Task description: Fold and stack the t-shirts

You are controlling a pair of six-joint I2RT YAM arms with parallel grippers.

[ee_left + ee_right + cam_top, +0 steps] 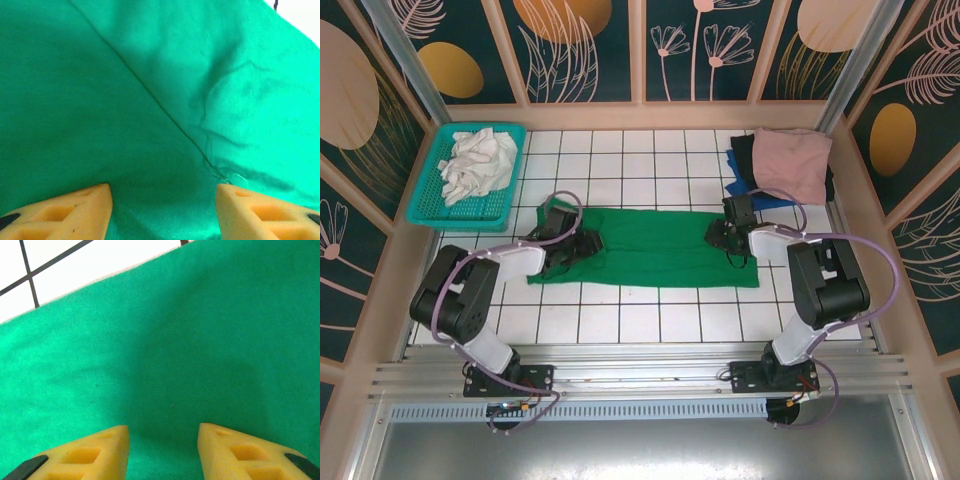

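Sat at opposite ends of green t-shirt (pixel 660 245) laid flat on tiled desk (pixel 620 320), with left jaws wide, right jaws narrower, both empty.

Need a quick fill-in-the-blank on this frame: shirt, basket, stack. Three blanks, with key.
1. The t-shirt spread flat between the left hand and the right hand is ____.
2. The teal basket holds crumpled ____ cloth.
3. In the far right corner, the topmost folded shirt is ____.
Missing words: green; white; pink.
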